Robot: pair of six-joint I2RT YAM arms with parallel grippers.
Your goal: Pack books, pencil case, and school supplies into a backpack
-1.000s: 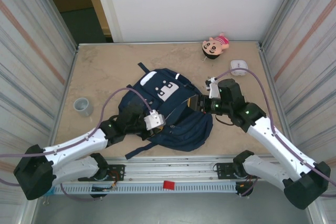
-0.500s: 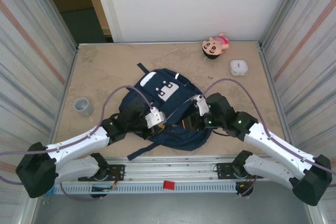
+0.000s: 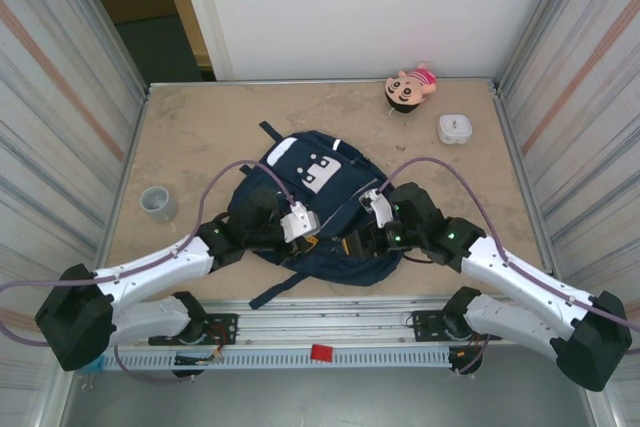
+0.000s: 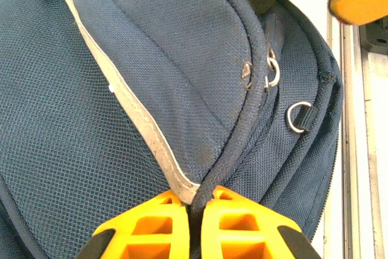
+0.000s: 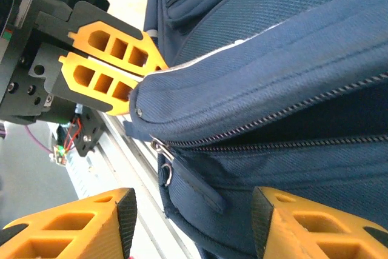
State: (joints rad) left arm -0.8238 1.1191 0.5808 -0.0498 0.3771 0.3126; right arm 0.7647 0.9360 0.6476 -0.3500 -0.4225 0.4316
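Backpack [image 3: 322, 197] (zip [image 5: 273, 145] agape), contents hidden

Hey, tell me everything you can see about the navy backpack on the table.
The backpack is navy woven fabric with white patches, a grey panel and a pale trim stripe. It lies on the table toward the near edge. Zippers with metal ring pulls run along its side. The left fingers are shut on a flap seam; the right fingers stand open near the zipper.

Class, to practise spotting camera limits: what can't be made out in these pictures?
Top view: contents of the navy fabric backpack, hidden by its own fabric.
Right wrist view: zip opening, too dark inside.
Left wrist view: orange left pincer, cut off by bottom edge.
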